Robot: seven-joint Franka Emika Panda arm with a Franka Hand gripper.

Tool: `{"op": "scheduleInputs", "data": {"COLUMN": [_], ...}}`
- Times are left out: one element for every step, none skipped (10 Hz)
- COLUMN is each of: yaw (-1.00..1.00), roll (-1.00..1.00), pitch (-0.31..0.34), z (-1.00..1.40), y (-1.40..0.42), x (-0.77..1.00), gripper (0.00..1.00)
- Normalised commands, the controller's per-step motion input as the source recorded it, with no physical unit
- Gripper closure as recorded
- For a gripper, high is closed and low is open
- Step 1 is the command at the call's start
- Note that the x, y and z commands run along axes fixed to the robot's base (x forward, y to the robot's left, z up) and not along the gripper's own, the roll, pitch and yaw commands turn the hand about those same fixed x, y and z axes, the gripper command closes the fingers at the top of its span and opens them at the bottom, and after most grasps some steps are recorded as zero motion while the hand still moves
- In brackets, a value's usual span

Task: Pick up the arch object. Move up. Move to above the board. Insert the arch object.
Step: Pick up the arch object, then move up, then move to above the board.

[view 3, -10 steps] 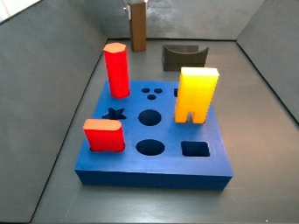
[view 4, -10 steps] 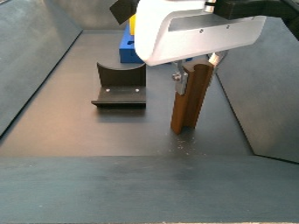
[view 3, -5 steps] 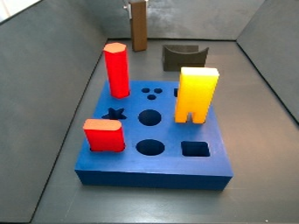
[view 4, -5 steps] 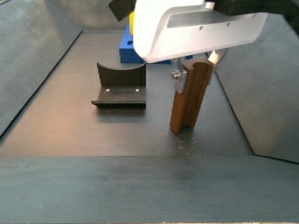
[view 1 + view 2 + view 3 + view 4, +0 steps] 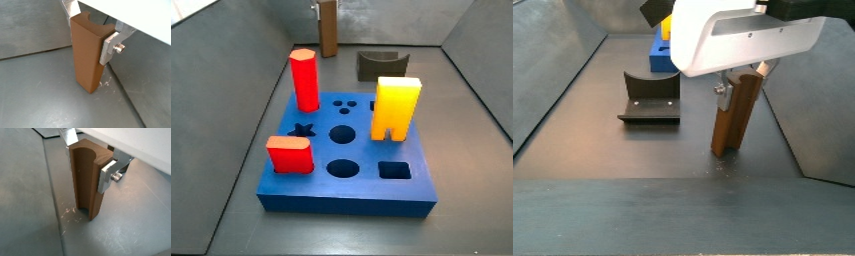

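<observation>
The arch object [image 5: 732,112] is a tall brown block with a half-round channel down its length, upright, its base at the grey floor. It also shows in both wrist views [image 5: 85,55] [image 5: 83,183] and far back in a side view [image 5: 329,28]. My gripper [image 5: 90,30] [image 5: 87,160] [image 5: 735,84] is shut on its upper part, one silver finger plate [image 5: 109,47] [image 5: 105,178] on each side. The white gripper body [image 5: 747,35] is just above the block's top. The board [image 5: 345,190] is a thick blue slab with cut-out holes, well away from the gripper; a corner of it [image 5: 657,52] shows behind the gripper.
On the board stand a red post [image 5: 306,80], a yellow block [image 5: 394,107] and a short red block [image 5: 289,153]. The dark fixture [image 5: 649,97] [image 5: 380,66] stands on the floor beside the arch object. Grey walls [image 5: 814,120] close in the sides.
The gripper and the arch object have shifted very slightly in a side view. The board and its blocks have not moved.
</observation>
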Motion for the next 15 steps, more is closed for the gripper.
{"op": "scheduleInputs", "data": {"yaw": [0.0, 0.0, -0.01, -0.01, 0.0, 0.0, 0.0, 0.01, 0.01, 0.02, 0.02, 0.02, 0.03, 0.03, 0.04], "roll": [0.0, 0.0, -0.02, 0.0, 0.03, 0.06, 0.05, 0.06, 0.07, 0.08, 0.08, 0.1, 0.12, 0.13, 0.11], "pitch": [0.0, 0.0, 0.047, 0.053, 0.058, 0.071, -0.164, -0.156, -0.129, -0.056, 0.008, 0.056, 0.085, 0.101, 0.107], "z": [0.0, 0.83, 0.74, 0.63, 0.48, 0.27, 1.0, 1.0, 1.0, 1.0, 1.0, 1.0, 1.0, 1.0, 0.81], "y": [0.0, 0.0, -0.09, -0.07, -0.04, -0.01, -0.13, -0.14, -0.13, -0.11, -0.1, -0.09, -0.08, -0.07, -0.05], "x": [0.0, 0.0, -0.06, -0.06, -0.05, -0.03, -0.1, -0.11, -0.11, -0.1, -0.09, -0.08, -0.07, -0.05, -0.02], "gripper": [1.0, 1.0, 1.0, 1.0, 1.0, 1.0, 1.0, 1.0, 1.0, 1.0, 1.0, 1.0, 1.0, 1.0, 1.0]}}
